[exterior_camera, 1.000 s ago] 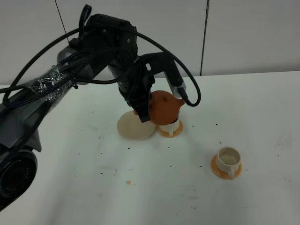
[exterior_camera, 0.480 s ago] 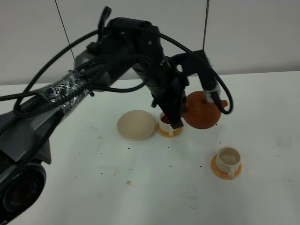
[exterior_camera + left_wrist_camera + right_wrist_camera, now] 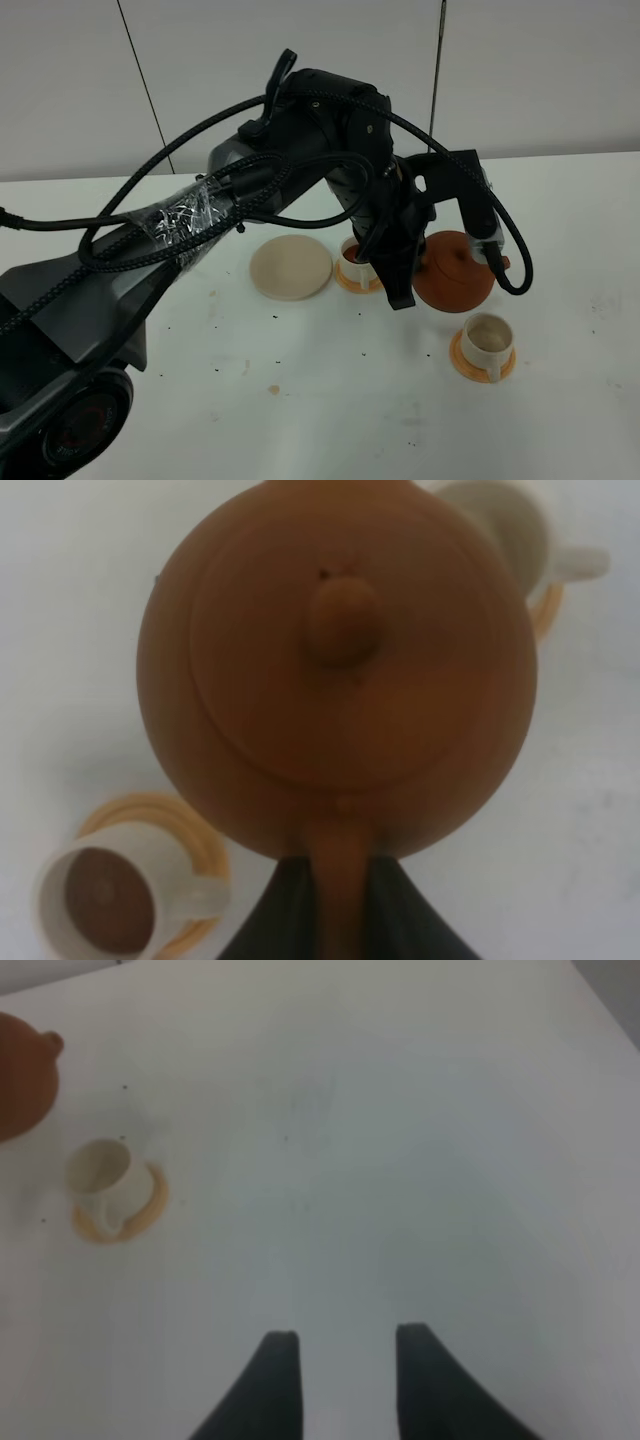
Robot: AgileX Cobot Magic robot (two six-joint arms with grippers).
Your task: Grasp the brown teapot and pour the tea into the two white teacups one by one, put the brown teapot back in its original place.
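The brown teapot hangs upright in my left gripper, which is shut on its loop handle. It hovers just above and behind the empty white teacup on its orange coaster. The other white teacup holds brown tea and sits left of the teapot, partly hidden by the arm. In the left wrist view the teapot fills the frame, with the filled cup and the empty cup on either side. The pale beige saucer is bare. My right gripper is open and empty.
The left arm with its black cables stretches from the left across the white table. A grey wall stands behind. The right wrist view shows the empty cup and the teapot's edge far off.
My left arm has carried the teapot to the right, from over the filled cup to beside the empty cup, and lower. The beige saucer is now fully uncovered.
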